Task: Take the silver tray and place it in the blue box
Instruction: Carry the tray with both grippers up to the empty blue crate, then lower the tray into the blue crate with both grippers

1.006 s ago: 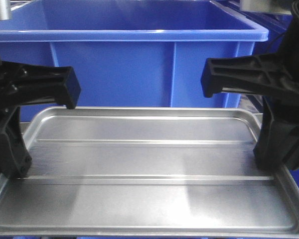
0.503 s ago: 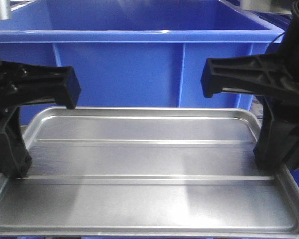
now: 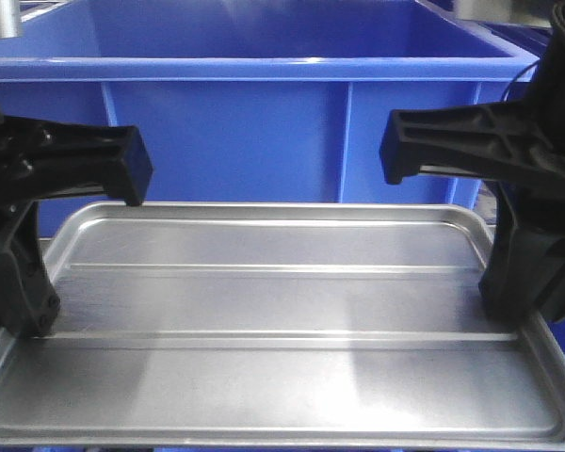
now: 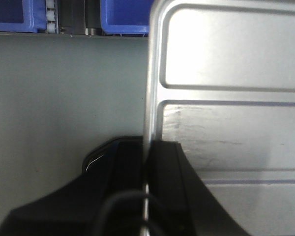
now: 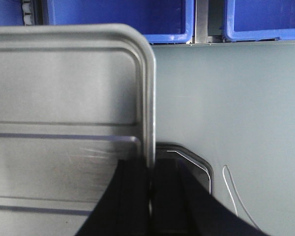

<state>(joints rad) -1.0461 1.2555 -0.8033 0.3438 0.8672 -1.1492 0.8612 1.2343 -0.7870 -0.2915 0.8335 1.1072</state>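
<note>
grey surface (image 4: 64, 98) beneath silver tray (image 3: 282, 301), left hand (image 4: 146, 150) and right hand (image 5: 150, 169) clamped on it.

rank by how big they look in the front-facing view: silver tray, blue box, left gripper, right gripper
1. silver tray, fills over half the frame, but it is nearest the camera
2. blue box, behind it, cut off at the top
3. right gripper and left gripper, about alike and both cropped, so not ranked

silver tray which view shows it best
Exterior front-facing view: nearly the whole silver tray shows, rim and both ridges. Left wrist view: only its left edge, pinched by the left hand; right wrist view: only its right edge, in the right hand.
</note>
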